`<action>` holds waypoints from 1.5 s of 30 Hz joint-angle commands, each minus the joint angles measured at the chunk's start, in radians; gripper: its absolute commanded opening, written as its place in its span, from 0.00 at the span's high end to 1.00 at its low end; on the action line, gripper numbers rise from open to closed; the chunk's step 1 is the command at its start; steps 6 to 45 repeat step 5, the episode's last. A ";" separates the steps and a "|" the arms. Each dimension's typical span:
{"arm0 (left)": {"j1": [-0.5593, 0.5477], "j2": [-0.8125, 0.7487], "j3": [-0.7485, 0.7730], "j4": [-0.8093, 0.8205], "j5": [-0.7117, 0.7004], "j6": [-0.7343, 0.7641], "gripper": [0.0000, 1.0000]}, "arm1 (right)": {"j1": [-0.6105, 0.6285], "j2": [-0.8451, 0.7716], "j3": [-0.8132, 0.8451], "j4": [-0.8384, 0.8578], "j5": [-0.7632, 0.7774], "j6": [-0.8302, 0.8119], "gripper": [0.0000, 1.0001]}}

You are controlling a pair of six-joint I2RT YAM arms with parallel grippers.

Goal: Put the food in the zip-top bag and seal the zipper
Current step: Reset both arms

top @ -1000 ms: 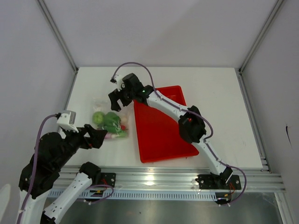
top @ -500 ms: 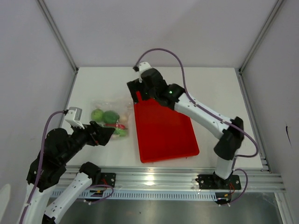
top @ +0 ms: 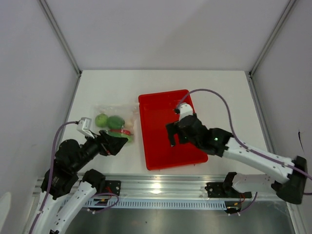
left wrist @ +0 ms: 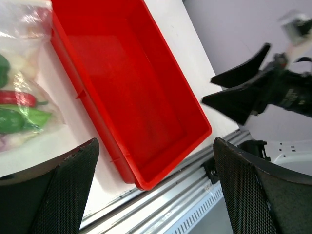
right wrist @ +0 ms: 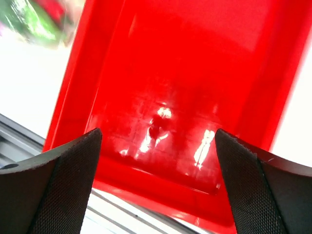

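The zip-top bag [top: 115,123] lies flat on the white table, left of the red tray. The food inside shows through it: two round green pieces [top: 102,120], a red chili [top: 123,131] and a green chili [left wrist: 19,119]. The zipper is too small to make out. My left gripper [top: 119,145] hovers open and empty just near of the bag's front edge. My right gripper [top: 171,136] is open over the near half of the tray with nothing in it. In the left wrist view the bag [left wrist: 22,73] sits at the left edge, with my left gripper [left wrist: 156,195] wide apart. The right wrist view has my right gripper [right wrist: 158,180] above bare tray floor.
The red tray [top: 161,161] is empty and lies right of the bag; its near rim [left wrist: 161,175] is close to the aluminium rail [top: 161,184] at the table's front edge. White walls enclose the table on the left, back and right.
My right arm has swung back from the tray's far left corner to over its near half. The left gripper has moved slightly to the right. The bag stayed put.
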 commanded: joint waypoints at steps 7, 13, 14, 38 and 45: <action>0.005 -0.039 -0.211 0.254 0.285 -0.156 0.01 | 0.026 -0.413 -0.238 0.037 0.081 0.145 0.01; 0.005 -0.039 -0.211 0.254 0.285 -0.156 0.01 | 0.026 -0.413 -0.238 0.037 0.081 0.145 0.01; 0.005 -0.039 -0.211 0.254 0.285 -0.156 0.01 | 0.026 -0.413 -0.238 0.037 0.081 0.145 0.01; 0.005 -0.039 -0.211 0.254 0.285 -0.156 0.01 | 0.026 -0.413 -0.238 0.037 0.081 0.145 0.01; 0.005 -0.039 -0.211 0.254 0.285 -0.156 0.01 | 0.026 -0.413 -0.238 0.037 0.081 0.145 0.01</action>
